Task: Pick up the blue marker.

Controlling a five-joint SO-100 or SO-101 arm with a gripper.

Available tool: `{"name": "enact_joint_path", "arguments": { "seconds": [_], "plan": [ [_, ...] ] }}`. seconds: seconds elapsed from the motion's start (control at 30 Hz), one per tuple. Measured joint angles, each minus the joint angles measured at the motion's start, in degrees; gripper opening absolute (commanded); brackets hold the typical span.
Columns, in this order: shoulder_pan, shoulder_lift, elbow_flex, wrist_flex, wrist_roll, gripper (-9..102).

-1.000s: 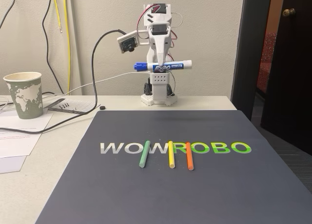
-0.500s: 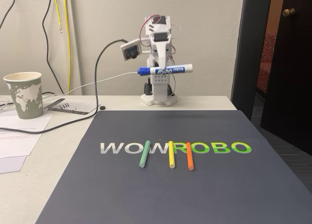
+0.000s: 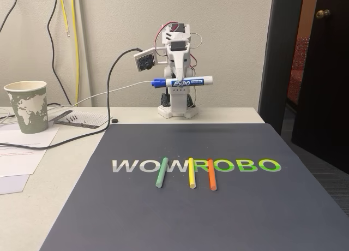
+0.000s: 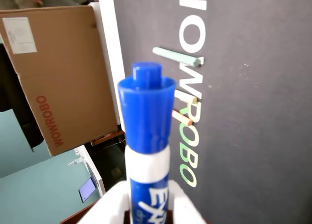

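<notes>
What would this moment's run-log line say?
gripper: shut on blue marker | marker: held level above the table, cap at fixed view's left | green, yellow, orange sticks: on mat

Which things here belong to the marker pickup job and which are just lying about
Job: blue marker, held level above the table; gripper shut on it.

Lying about: green stick, yellow stick, orange stick, dark mat, paper cup, cardboard box.

Glossy plastic blue marker (image 4: pixel 146 136); matt mat (image 3: pixel 218 218) (seemingly rubber), paper cup (image 3: pixel 26 106)
</notes>
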Motion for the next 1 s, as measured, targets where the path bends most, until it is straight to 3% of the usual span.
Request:
{"name": "enact_joint_path", "arguments": {
  "seconds": [1.0],
  "plan": [
    [1.49,-1.41,0.0,-0.53,0.09,2]
  ]
}}
